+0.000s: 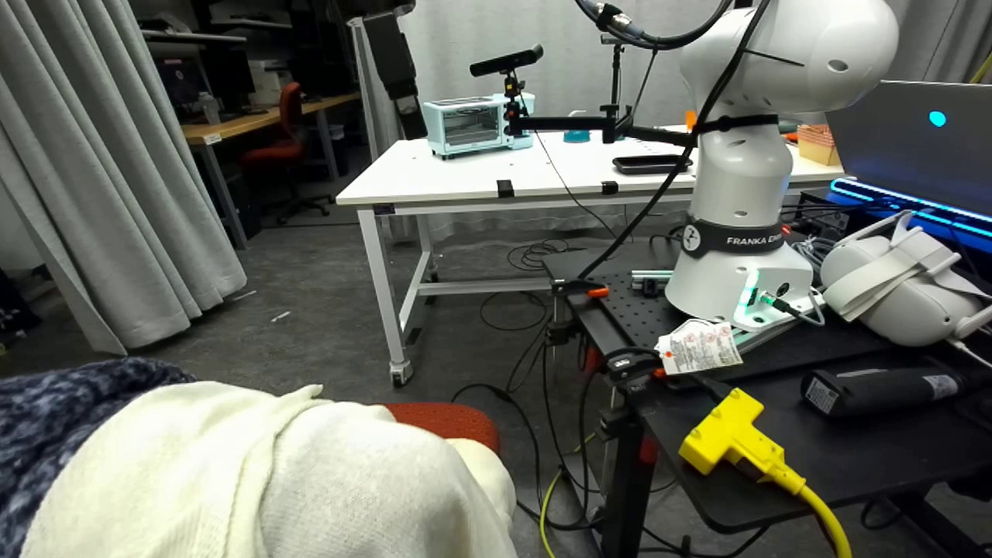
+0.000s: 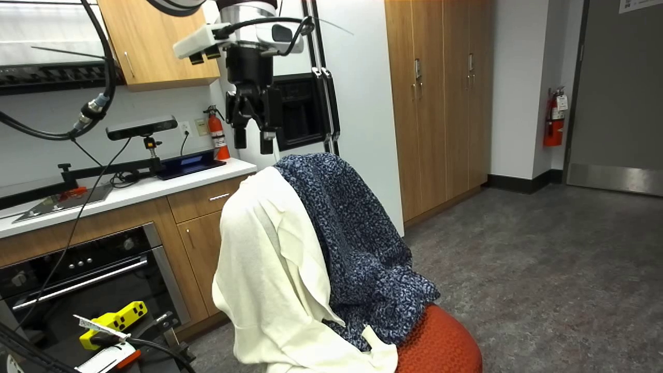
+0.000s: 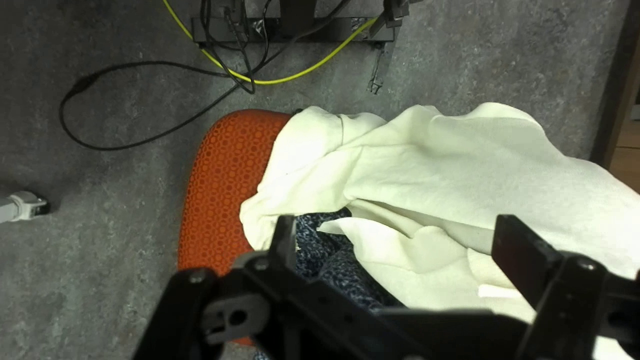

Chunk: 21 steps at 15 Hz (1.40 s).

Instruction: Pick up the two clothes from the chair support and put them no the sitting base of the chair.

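Note:
The cream cloth [image 2: 259, 269] hangs over the chair's backrest, and its lower end reaches the red-orange chair seat [image 2: 440, 342]. The dark blue speckled cloth [image 2: 347, 228] hangs beside it, and its lower end also lies on the seat. Both cloths hide the backrest. In an exterior view the cream cloth [image 1: 372, 480] and dark cloth [image 1: 46, 434] fill the lower left. My gripper [image 2: 253, 140] points down, open and empty, above the top of the backrest. In the wrist view the open fingers [image 3: 400, 240] have the cream cloth [image 3: 425, 160] and dark cloth [image 3: 345, 275] below them.
A black cart [image 1: 775, 457] with a yellow power block [image 1: 732, 434] and headset stands by the robot base. Cables [image 3: 150, 65] lie on the floor near the chair. A white table [image 1: 457, 174] with a toaster oven stands behind. A kitchen counter [image 2: 155, 189] and fridge are near the arm.

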Available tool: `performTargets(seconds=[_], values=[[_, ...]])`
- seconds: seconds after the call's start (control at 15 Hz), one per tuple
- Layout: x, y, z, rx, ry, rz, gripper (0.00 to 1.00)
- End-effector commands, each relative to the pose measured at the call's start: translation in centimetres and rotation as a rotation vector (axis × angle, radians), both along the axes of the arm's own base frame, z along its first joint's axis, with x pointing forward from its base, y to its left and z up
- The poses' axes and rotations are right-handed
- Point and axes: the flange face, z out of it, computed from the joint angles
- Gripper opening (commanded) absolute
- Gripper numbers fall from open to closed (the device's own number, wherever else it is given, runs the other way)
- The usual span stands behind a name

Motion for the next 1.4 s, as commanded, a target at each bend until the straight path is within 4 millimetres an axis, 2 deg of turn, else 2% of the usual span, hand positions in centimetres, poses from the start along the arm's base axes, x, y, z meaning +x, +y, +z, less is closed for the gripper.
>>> performTargets(seconds=[0.0, 0.27, 0.33, 0.4, 0.47, 0.73, 0.87, 1.33], values=[[3.9, 7.7, 2.7, -0.004, -0.006, 0.164, 1.00], [7.5, 17.1, 4.8, -0.007, -0.043, 0.296, 1.00], [4.9, 14.4, 4.1, -0.010, -0.069, 0.266, 1.00], [5.3, 15.8, 4.2, -0.008, -0.071, 0.278, 1.00], [5.4, 16.0, 3.9, -0.008, -0.066, 0.280, 1.00], [5.5, 14.6, 3.7, -0.009, -0.059, 0.259, 1.00], [5.7, 15.1, 2.9, -0.012, -0.054, 0.276, 1.00], [6.8, 18.7, -2.3, 0.013, -0.024, 0.338, 1.00]])
